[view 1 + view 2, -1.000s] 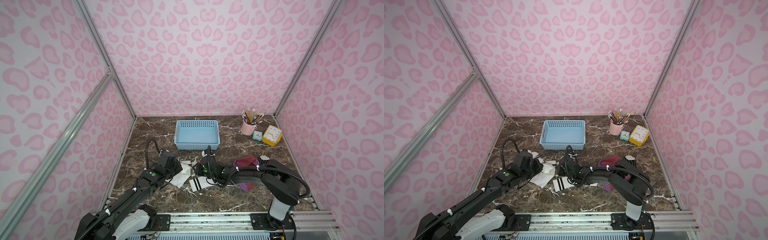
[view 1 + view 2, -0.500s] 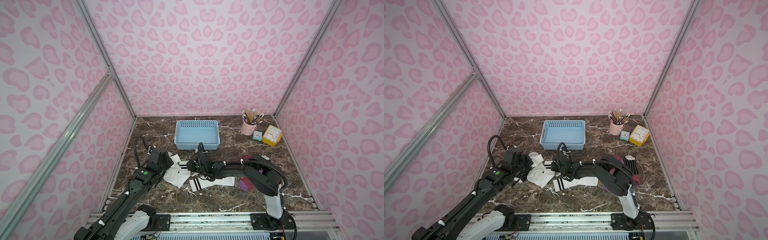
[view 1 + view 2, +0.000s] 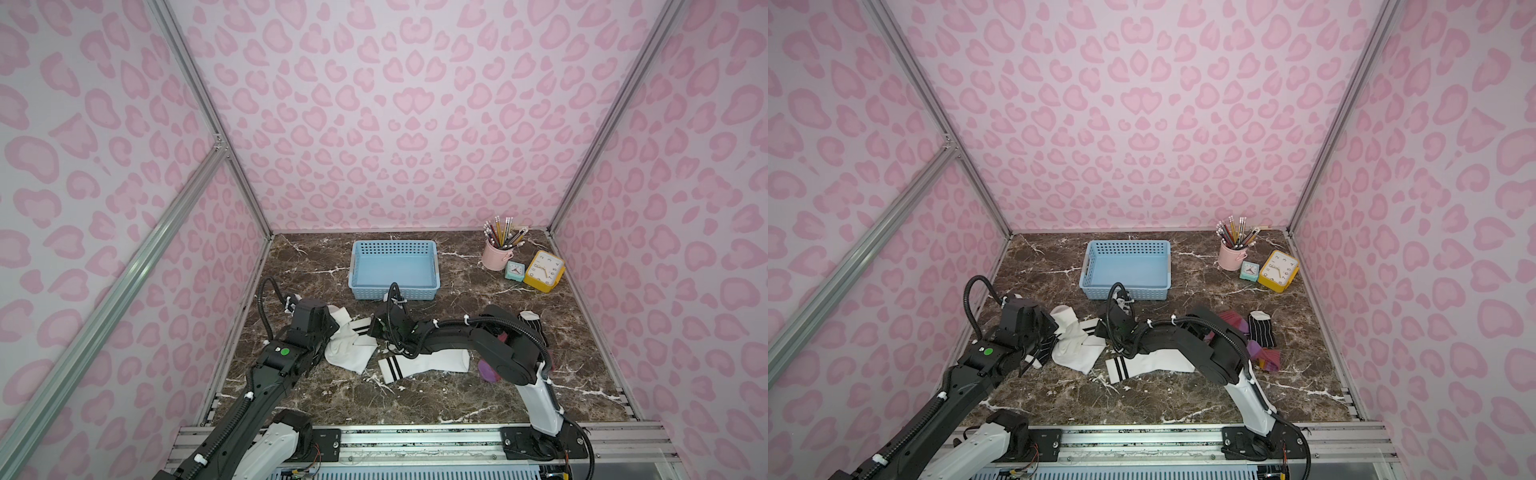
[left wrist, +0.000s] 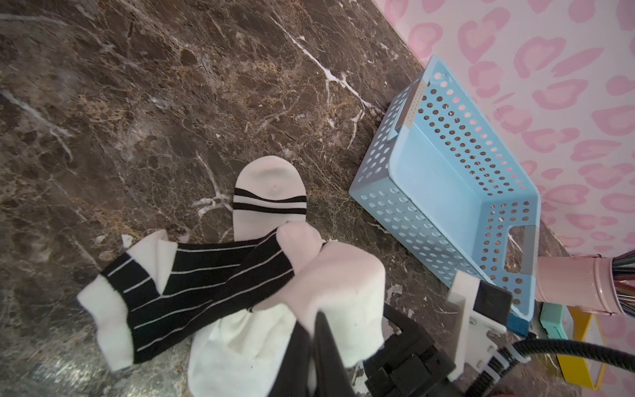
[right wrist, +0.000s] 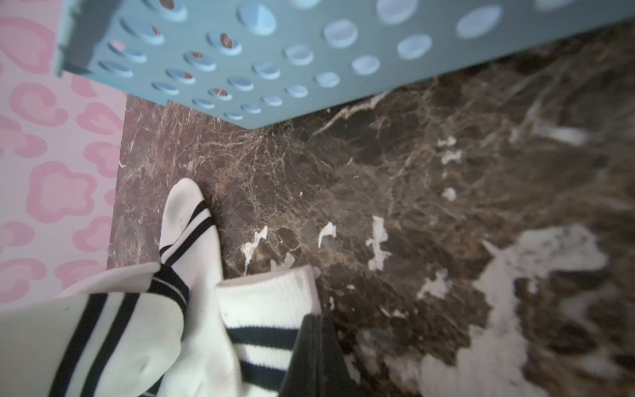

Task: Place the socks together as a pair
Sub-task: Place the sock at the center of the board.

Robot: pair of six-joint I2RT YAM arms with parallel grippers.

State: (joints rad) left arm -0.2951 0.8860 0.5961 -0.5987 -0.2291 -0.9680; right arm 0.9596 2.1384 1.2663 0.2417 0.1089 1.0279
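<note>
Much front tabletop [image 3: 415,403] open; left gripper [image 4: 318,319], right gripper [image 5: 318,326] pinch white sock [image 3: 348,350].

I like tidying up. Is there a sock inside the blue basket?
No, the blue basket is bare inside, with only its floor showing.

I see basket [image 3: 394,248] at back middle of table [image 3: 415,399]. Cup [image 3: 494,258], small clock [image 3: 515,271], big clock [image 3: 543,271] stand in row at back right corner. Folded sock [image 3: 347,347] lies before basket, slightly left. Striped sock [image 4: 192,285] lies across its left part. Flat sock [image 3: 432,361] just before folded one, to right. Second striped sock [image 3: 1261,330] far right, touching ribbed socks [image 3: 1268,358], well apart from others.
</note>
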